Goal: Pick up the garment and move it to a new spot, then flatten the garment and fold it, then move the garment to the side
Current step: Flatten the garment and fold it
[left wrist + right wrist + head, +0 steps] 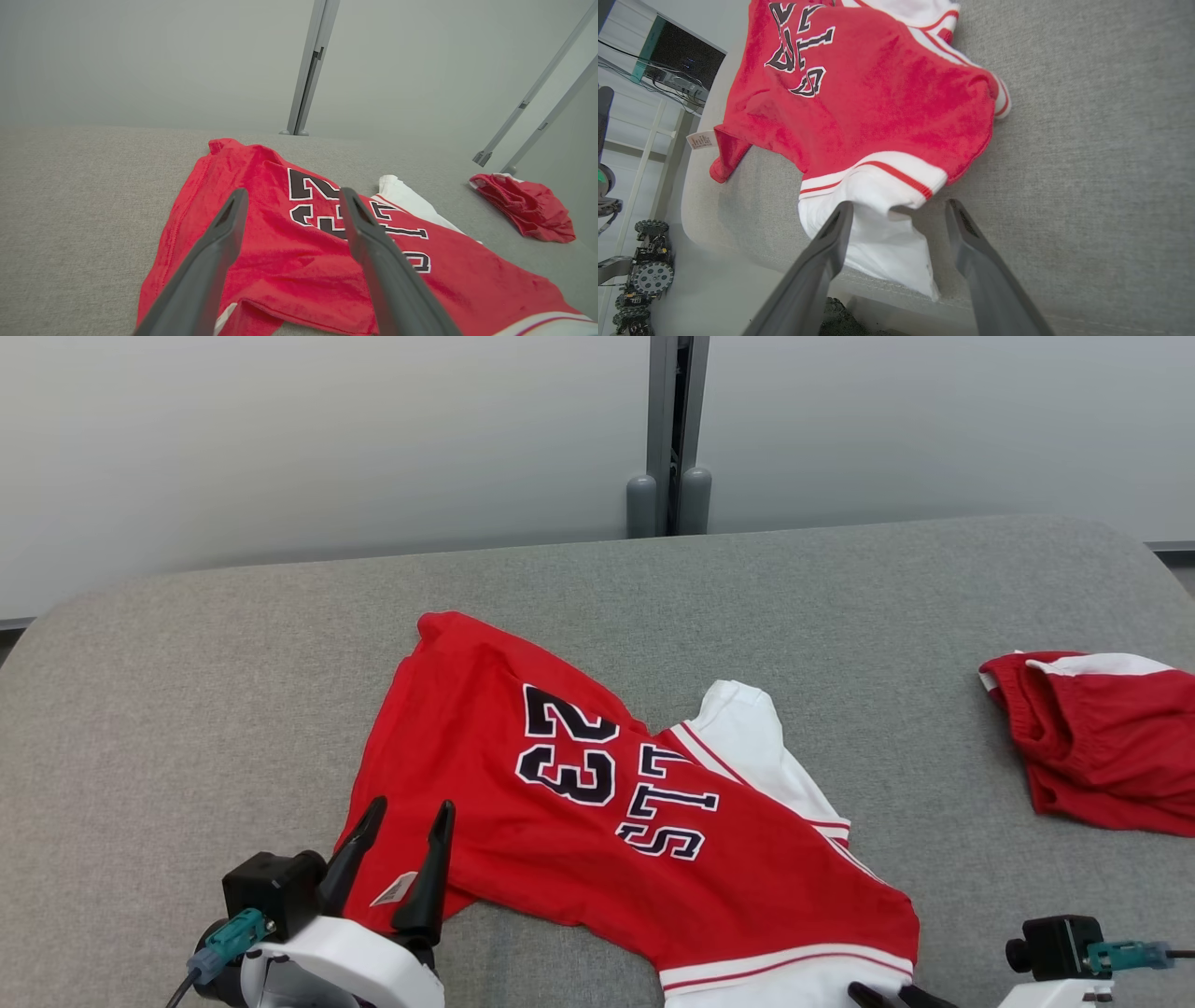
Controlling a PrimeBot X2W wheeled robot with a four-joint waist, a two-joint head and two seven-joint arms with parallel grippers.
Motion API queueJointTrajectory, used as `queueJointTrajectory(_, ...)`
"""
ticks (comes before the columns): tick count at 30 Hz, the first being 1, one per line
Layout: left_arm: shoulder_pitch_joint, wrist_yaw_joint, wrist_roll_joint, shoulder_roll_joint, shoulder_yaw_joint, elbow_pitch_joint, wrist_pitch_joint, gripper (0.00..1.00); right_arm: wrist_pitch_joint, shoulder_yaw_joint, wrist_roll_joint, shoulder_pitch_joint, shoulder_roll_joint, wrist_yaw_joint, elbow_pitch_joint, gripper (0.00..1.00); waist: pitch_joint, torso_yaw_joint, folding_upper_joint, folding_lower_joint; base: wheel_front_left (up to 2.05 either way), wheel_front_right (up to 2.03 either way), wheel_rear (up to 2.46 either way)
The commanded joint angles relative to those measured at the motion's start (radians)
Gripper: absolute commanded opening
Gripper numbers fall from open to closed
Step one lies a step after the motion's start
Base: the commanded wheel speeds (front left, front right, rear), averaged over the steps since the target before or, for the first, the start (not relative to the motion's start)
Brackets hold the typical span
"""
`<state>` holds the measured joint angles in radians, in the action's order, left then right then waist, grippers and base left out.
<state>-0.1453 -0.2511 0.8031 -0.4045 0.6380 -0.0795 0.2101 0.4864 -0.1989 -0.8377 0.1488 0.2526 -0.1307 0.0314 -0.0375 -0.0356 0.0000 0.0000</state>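
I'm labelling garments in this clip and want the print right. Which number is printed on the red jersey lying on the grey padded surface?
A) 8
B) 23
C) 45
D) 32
B: in the head view the red jersey carries white-edged black digits that read 23, next to its lettering.
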Motion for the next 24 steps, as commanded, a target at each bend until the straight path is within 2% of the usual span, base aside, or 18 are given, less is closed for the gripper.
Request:
queueJointTrajectory(1,-0.004,0.000,0.004,-0.006,0.001,-0.003,-0.002,1.00,0.007,0.013,0.022,0.010,-0.001,0.000,-0.010,1.00,0.000,0.003,0.0000,0.0000,0.00,0.00,0.00)
queueJointTrajectory(11,-0.006,0.000,0.004,-0.009,0.005,-0.002,0.000,1.00,-0.046,0.141,0.132,-0.007,-0.049,0.000,-0.037,1.00,-0.007,0.016,0.0000,0.0000,0.00,0.00,0.00)
queueJointTrajectory(15,-0.013,0.000,0.002,-0.008,0.006,0.001,-0.001,1.00,-0.045,0.159,0.150,-0.030,-0.059,0.000,-0.032,1.00,-0.015,0.019,0.0000,0.0000,0.00,0.00,0.00)
queueJointTrajectory(24,-0.031,0.000,-0.001,-0.009,0.008,0.003,-0.004,1.00,0.020,0.180,0.195,-0.141,-0.071,0.000,0.104,1.00,-0.045,0.030,0.0000,0.0000,0.00,0.00,0.00)
